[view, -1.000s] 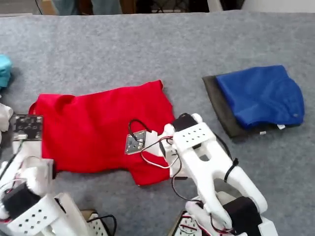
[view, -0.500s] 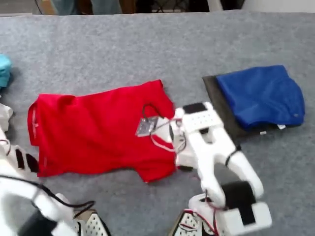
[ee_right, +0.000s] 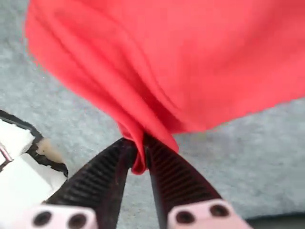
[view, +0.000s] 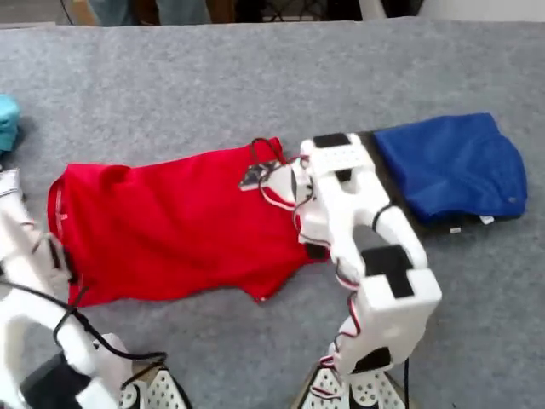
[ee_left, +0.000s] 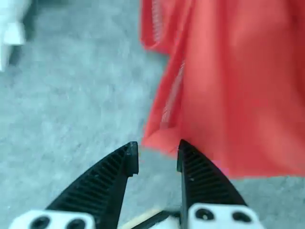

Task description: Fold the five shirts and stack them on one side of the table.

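A red shirt (view: 170, 226) lies spread on the grey table (view: 255, 77), left of centre. My right gripper (view: 312, 249) is at the shirt's right edge. In the right wrist view, that gripper (ee_right: 139, 150) is shut on a bunched fold of the red shirt (ee_right: 181, 62). My left gripper (view: 58, 260) is at the shirt's left edge. The left wrist view shows it (ee_left: 157, 160) open, with a corner of the red shirt (ee_left: 228, 95) just ahead of its fingertips and nothing held.
A folded blue shirt (view: 451, 162) lies on a folded dark grey one (view: 383, 192) at the right side. A teal shirt (view: 7, 119) shows at the left edge. A white thing (ee_left: 12, 28) lies past the red shirt's corner.
The right arm moved toward the far side, pulling the red shirt's right edge with it. The left arm moved down at the shirt's left edge.
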